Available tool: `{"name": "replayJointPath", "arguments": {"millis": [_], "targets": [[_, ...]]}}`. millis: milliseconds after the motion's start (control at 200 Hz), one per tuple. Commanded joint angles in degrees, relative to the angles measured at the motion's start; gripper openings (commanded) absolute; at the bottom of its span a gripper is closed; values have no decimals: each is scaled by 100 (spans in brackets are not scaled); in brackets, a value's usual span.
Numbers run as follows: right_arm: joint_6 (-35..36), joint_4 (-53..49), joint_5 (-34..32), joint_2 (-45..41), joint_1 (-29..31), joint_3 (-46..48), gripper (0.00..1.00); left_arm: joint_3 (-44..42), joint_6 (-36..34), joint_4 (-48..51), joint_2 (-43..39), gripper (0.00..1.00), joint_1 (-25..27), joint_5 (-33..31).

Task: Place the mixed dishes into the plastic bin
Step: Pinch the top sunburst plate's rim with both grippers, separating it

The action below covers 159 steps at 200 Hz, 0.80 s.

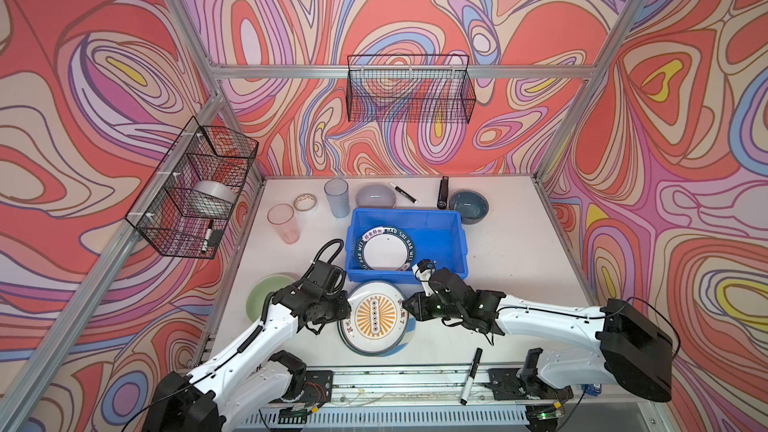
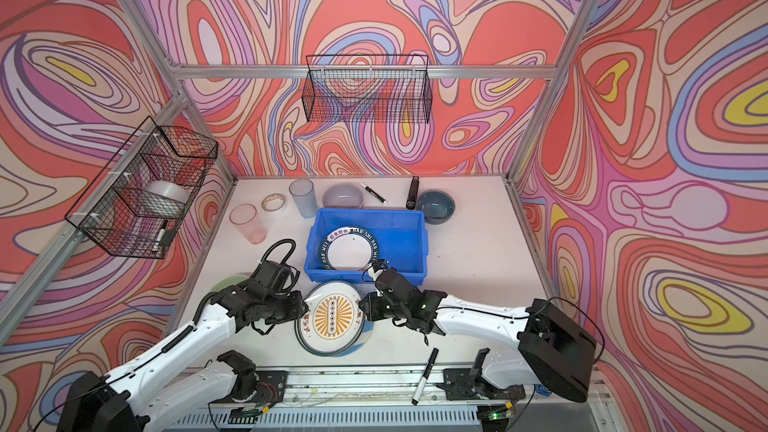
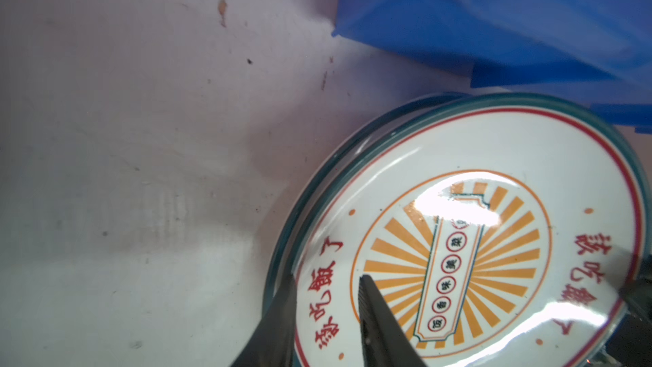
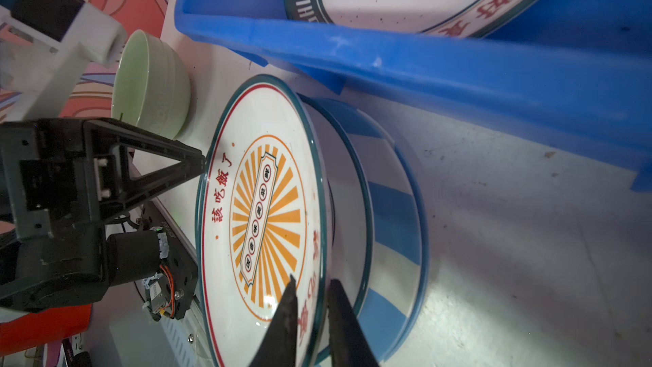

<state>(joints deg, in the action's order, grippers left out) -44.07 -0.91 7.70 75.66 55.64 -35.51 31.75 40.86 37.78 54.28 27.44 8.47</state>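
Pinching glossy round sunburst plate (image 4: pixel 268 203), right gripper (image 4: pixel 312 282), blue plastic bin (image 4: pixel 423 72)

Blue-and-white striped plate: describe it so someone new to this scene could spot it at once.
Find the blue plastic bin mid-table; three overlapping plates lie just outside its near wall. The blue-and-white striped plate is the lowest one, mostly hidden under the orange sunburst plate, showing only broad blue and white bands at its rim.

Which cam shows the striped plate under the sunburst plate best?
Right wrist. It shows the striped plate from the side, its blue and white bands clear beneath the sunburst plate. Both top views give only a bluish sliver past the sunburst plate's rim. Left wrist shows just a second rim edge, no stripes.
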Motion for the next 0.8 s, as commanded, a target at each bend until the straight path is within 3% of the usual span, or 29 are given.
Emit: {"name": "replayJointPath", "arguments": {"millis": [0, 260, 526, 791], "targets": [[-3, 61, -44, -26, 44, -58, 19, 88, 255, 446, -149, 37, 23, -630], [9, 170, 70, 63, 37, -45, 19, -52, 256, 279, 429, 33, 43, -421], [6, 386, 238, 219, 42, -56, 19, -164, 90, -298, 332, 27, 61, 390], [-71, 787, 521, 382, 38, -97, 21, -480, 115, -636, 579, 23, 63, 648]]}}
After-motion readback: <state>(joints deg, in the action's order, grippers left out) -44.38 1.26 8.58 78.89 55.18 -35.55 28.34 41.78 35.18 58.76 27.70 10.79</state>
